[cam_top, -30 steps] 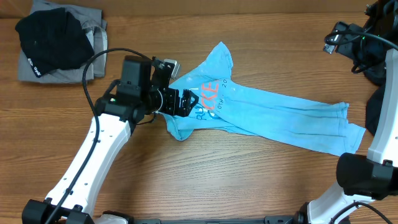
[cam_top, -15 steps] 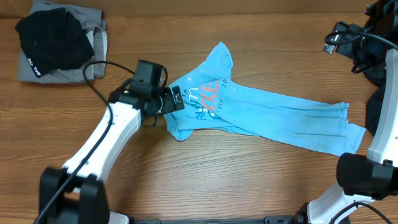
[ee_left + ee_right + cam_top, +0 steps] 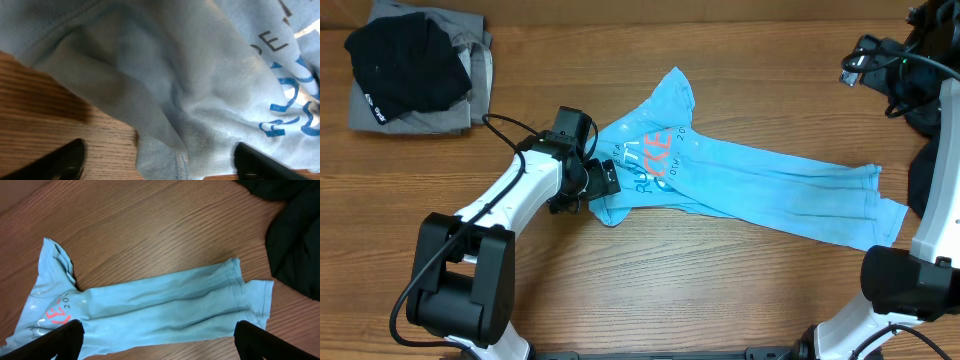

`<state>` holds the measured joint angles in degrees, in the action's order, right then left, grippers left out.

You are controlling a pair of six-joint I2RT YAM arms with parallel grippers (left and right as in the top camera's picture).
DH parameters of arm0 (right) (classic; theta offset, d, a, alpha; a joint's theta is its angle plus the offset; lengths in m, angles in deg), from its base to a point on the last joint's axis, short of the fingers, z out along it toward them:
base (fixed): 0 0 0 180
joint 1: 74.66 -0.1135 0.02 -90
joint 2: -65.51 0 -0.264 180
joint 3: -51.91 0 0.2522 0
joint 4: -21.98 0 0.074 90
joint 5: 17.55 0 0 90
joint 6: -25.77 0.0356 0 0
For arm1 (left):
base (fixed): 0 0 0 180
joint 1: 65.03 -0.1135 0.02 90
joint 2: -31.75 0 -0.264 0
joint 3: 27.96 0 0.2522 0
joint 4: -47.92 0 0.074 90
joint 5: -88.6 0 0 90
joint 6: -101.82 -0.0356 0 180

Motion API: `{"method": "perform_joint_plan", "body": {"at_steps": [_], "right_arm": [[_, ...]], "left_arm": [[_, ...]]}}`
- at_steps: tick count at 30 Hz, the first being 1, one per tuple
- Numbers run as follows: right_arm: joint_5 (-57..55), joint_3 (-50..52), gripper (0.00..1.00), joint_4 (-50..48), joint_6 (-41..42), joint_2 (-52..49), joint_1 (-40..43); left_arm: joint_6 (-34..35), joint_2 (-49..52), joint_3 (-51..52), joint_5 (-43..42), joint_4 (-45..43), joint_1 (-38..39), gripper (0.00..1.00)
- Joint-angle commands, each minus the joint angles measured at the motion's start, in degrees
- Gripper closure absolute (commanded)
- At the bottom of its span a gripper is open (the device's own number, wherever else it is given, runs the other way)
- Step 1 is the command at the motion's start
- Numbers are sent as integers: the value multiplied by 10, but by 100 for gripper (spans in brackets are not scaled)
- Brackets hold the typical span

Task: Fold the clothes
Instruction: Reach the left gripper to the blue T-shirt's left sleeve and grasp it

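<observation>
Our left gripper (image 3: pixel 160 167) has its two black fingertips (image 3: pixel 62 161) spread wide apart, clamped on nothing. A stitched fold of cloth lies in the gap between them. The gripper sits low at the left end of the light-blue, soft knit T-shirt (image 3: pixel 760 190). That fabric fills the left wrist view in rumpled ridges, with dark blue print at one side. We cannot tell whether the tips touch the cloth.

The T-shirt lies mid-table, bunched into a long, narrow band. Its long axis runs from the left gripper toward the right edge of the table, slanting slightly to the near side. The lettered end points left, where orange-and-blue lettering (image 3: pixel 657 155) runs up the cloth. From there a pointed flap reaches toward the far edge. The right end is squarer, with a seamed hem and a small flap.

Our right gripper (image 3: pixel 160 347) is likewise parted and empty, high above the shirt and looking down on it.

Around all this lies the brown, grained wooden table (image 3: pixel 670 290). In the far left corner a crumpled black garment (image 3: pixel 400 65) rests on a flat grey garment (image 3: pixel 475 75), well apart from the shirt. At the right edge a second dark garment (image 3: pixel 295 235) lies near the shirt's hem end without touching it. The white left arm (image 3: pixel 505 205) reaches in from the near edge, and its gripper covers part of the shirt's left tip.
</observation>
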<state>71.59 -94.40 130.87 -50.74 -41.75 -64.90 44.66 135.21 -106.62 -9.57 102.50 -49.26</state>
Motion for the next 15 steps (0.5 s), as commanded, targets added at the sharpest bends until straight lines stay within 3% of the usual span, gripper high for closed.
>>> {"method": "perform_joint_plan", "body": {"at_steps": [1, 6, 11, 15], "right_arm": [[-6, 0, 0, -3, 2, 4, 3], [-6, 0, 0, -3, 2, 4, 3], [-6, 0, 0, -3, 2, 4, 3], [-6, 0, 0, -3, 2, 4, 3]], "left_arm": [[6, 3, -8, -1, 0, 4, 14], [6, 3, -8, 41, 0, 5, 13], [5, 3, -8, 49, -1, 4, 27], [5, 3, -8, 59, -2, 4, 27]]}}
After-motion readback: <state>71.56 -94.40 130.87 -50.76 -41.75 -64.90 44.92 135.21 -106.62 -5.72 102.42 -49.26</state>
